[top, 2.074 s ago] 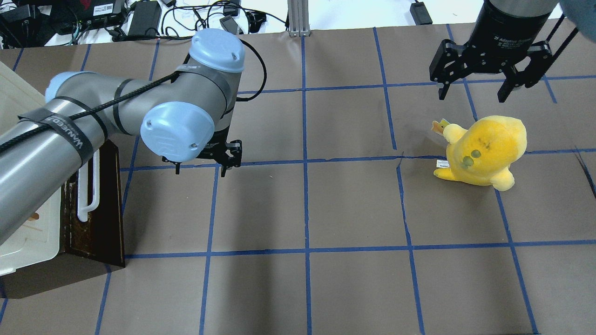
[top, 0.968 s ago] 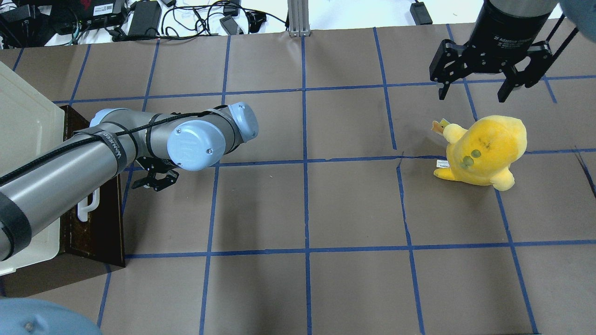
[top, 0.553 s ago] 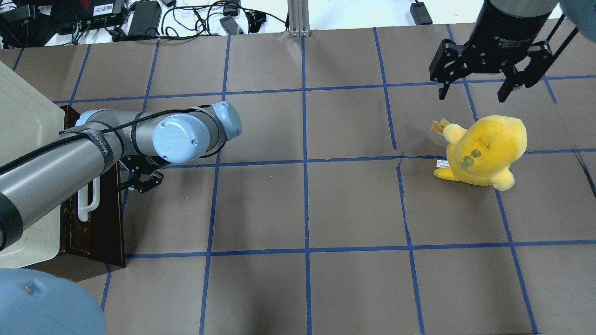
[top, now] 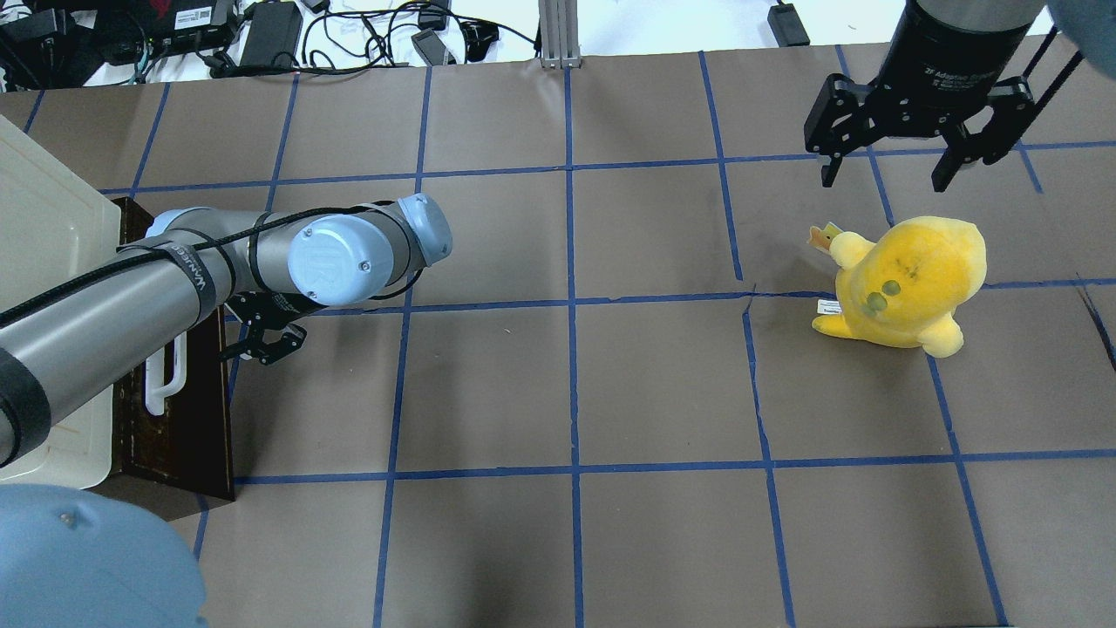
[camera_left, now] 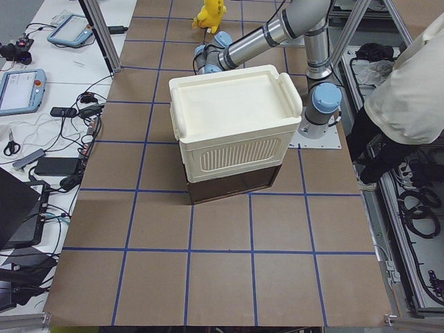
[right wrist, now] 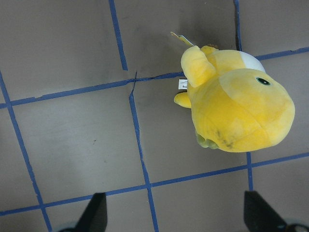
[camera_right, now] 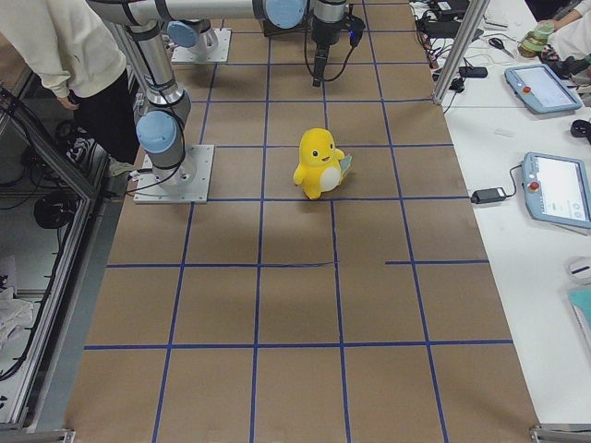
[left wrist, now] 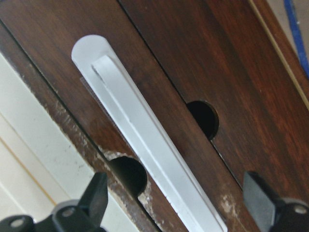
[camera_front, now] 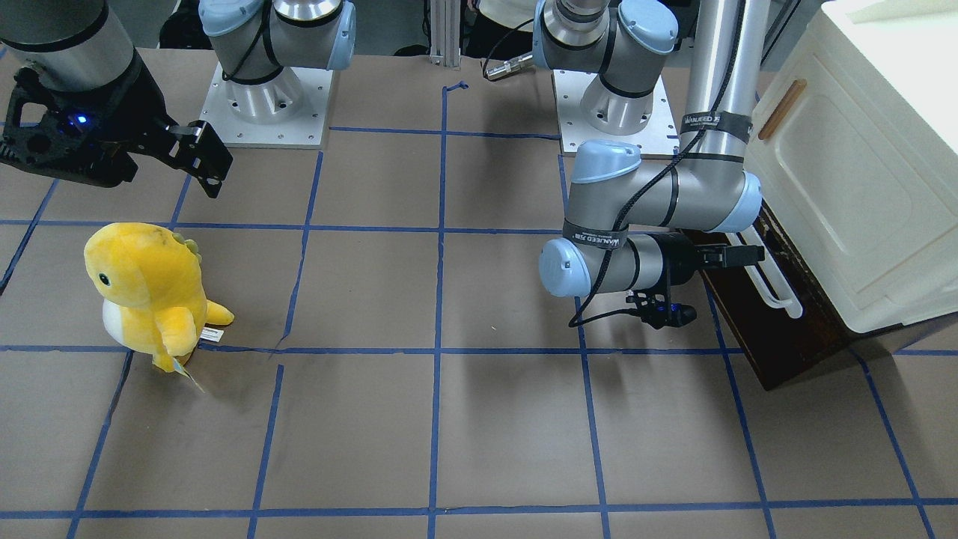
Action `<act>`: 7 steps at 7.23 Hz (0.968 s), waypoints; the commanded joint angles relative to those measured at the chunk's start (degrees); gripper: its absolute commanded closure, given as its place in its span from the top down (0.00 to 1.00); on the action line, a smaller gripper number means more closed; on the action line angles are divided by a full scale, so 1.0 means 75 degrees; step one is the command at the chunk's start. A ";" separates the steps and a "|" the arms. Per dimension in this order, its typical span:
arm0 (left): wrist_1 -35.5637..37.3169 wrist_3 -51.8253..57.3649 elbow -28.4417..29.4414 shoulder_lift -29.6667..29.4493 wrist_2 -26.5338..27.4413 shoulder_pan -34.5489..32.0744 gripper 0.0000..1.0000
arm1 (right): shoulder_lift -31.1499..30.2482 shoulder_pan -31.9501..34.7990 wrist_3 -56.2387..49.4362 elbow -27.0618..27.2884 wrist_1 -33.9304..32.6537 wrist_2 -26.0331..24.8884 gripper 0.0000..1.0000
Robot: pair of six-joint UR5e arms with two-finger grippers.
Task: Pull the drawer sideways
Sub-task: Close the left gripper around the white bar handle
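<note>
Two grippers are seen, and only one is engaged with the work. The left gripper is held close to the drawer, which is set at the left edge of the tabletop, at the foot of the cream cabinet, with its dark wooden front turned towards the open middle of the tabletop. No pale interior is shown, so the drawer is judged to be shut or nearly so. The wrist is laid low and level, presumably so that the jaws can be presented square to the front rather than from above. In the left wrist view the jaws are set apart, one to each side of the white bar handle, which runs slantwise between them. No contact with the bar is visible, and the spread is judged to be meant to let the bar in before closing. The step in hand is therefore taken to be the final approach to the handle, with the pull itself not yet begun. The right gripper is hung over the far right of the tabletop, jaws apart and empty, just beyond a yellow plush toy and well apart from the drawer, likely parked there so that the left arm's path is not crossed.
</note>
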 commanded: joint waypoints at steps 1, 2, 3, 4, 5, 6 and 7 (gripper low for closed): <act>0.0004 -0.0022 -0.0026 -0.0042 0.0010 0.0092 0.82 | 0.0000 0.0003 0.0000 0.0000 -0.0001 0.0000 1.00; 0.0004 -0.0034 -0.0014 -0.0042 0.0045 0.0115 0.81 | 0.0000 0.0003 0.0000 0.0000 -0.0001 0.0000 1.00; 0.0004 -0.0080 -0.0014 -0.0042 0.0080 0.0115 0.63 | 0.0000 0.0003 0.0000 0.0000 0.0010 0.0000 1.00; 0.0004 -0.0093 -0.0003 -0.0054 0.0081 0.0115 0.50 | 0.0000 0.0003 0.0000 0.0000 -0.0001 0.0000 1.00; 0.0004 -0.0174 -0.0026 -0.0089 0.0081 0.0115 0.44 | 0.0000 0.0003 0.0000 0.0000 -0.0001 0.0000 1.00; 0.0004 -0.0418 -0.0014 -0.0124 0.0081 0.0115 0.40 | 0.0000 0.0003 0.0000 0.0000 -0.0001 0.0000 1.00; 0.0004 -0.0432 -0.0003 -0.0136 0.0081 0.0115 0.36 | 0.0000 0.0003 0.0000 0.0000 -0.0001 0.0000 1.00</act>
